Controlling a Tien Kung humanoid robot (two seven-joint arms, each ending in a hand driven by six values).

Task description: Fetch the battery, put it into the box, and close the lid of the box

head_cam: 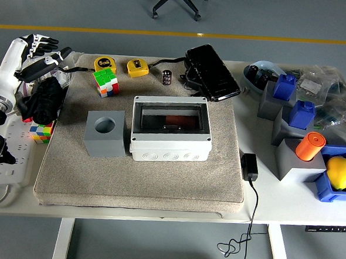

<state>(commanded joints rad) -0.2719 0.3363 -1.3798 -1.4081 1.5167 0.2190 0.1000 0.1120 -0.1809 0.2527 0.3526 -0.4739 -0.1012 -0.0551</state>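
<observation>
Head view, from the left edge: the robot's left hand [41, 54], white with black fingertips, hangs over the table's far left corner with its fingers spread loose and holding nothing. Just below it lies a bundle of black cloth-like material [44, 100], with a multicoloured puzzle cube [41, 131] beside a white power strip [12, 161] at the table's left margin. A beige fabric mat [140, 180] covers the middle of the white table [286, 201]. Near its far left stands a second puzzle cube with green and red faces [106, 82], and beside that two yellow tape measures [105, 63] [137, 67]. A grey block with a round hole in its top [105, 133] sits on the mat, just left of the white plastic junction box [170, 130], whose black-framed clear lid is down and shows a dark reddish object inside. Beyond the box, well apart from the hand, the small black cylindrical battery [167, 77] stands upright on the mat. Right of it lies a glossy black case [212, 72]. Further right, off the mat, are a black power adapter [249, 167] with its cable, grey stands holding blue blocks [302, 114] and an orange cylinder [310, 145], and a yellow lemon-like fruit [340, 172] in a blue bin. The right hand is out of view.
</observation>
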